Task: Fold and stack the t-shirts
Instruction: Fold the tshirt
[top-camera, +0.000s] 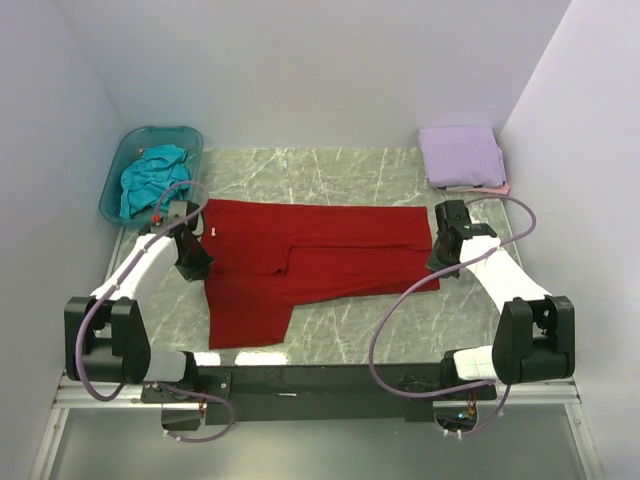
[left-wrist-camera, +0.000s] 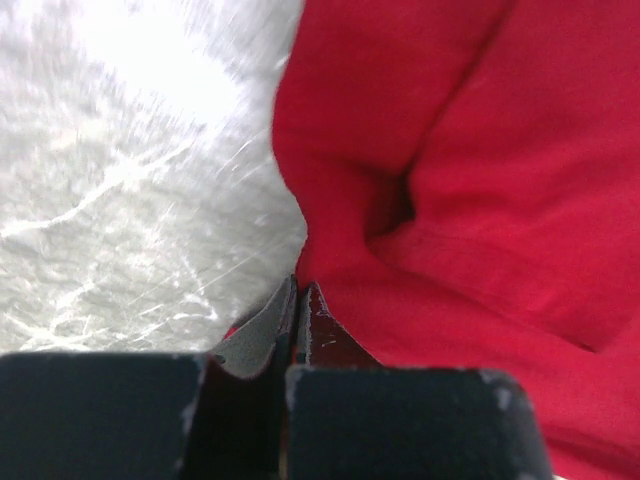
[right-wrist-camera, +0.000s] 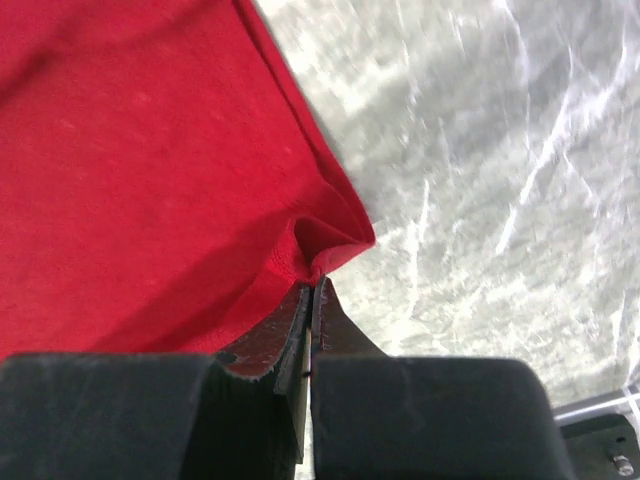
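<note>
The deep red t-shirt (top-camera: 310, 255) lies spread across the marble table, partly folded, with one part hanging toward the front left. My left gripper (top-camera: 193, 268) is shut on its left edge; in the left wrist view the jaws (left-wrist-camera: 298, 290) pinch the red cloth (left-wrist-camera: 480, 200). My right gripper (top-camera: 441, 262) is shut on its right corner; the right wrist view shows the corner (right-wrist-camera: 335, 240) bunched at the fingertips (right-wrist-camera: 313, 285). A folded lavender t-shirt (top-camera: 460, 153) lies on a pale pink one (top-camera: 497, 187) at the back right. A teal t-shirt (top-camera: 150, 178) lies in the tub.
The translucent blue-green plastic tub (top-camera: 118, 175) stands at the back left corner. White walls close in the table on three sides. The black rail with the arm bases (top-camera: 320, 380) runs along the near edge.
</note>
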